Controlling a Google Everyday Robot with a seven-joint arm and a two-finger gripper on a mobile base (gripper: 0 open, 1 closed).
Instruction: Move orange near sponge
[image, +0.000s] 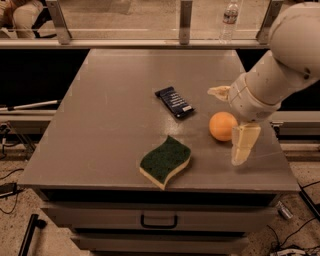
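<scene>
**Orange between spread fingers; bare top toward the sponge**

The work surface is a grey flat-topped cabinet (110, 115) with a drawer below. A railed glass partition stands behind it.

The wavy sponge with dark green top and pale yellow foam base (165, 161) lies close to the cabinet's front edge. The smooth round orange fruit (219, 129) rests on the top, near the sponge but apart from it. It sits farther back than the sponge, toward the side where the white arm enters.

The cream two-finger gripper (226, 124) straddles the orange. One finger stands on the orange's side away from the sponge, just beside it. The other shows behind it. The fingers are spread wide and released, not clasping the fruit.

In my judgement the coming move turns on the diagonal from orange to sponge. The sponge's long axis runs roughly along that diagonal, so its nearer tip faces the orange. The top between them is bare.

A dark blue rectangular packet (174, 102) lies behind the sponge, off that line.

Risks: the front edge is close beyond the sponge, the side edge is near the orange, and a round fruit may roll.
</scene>
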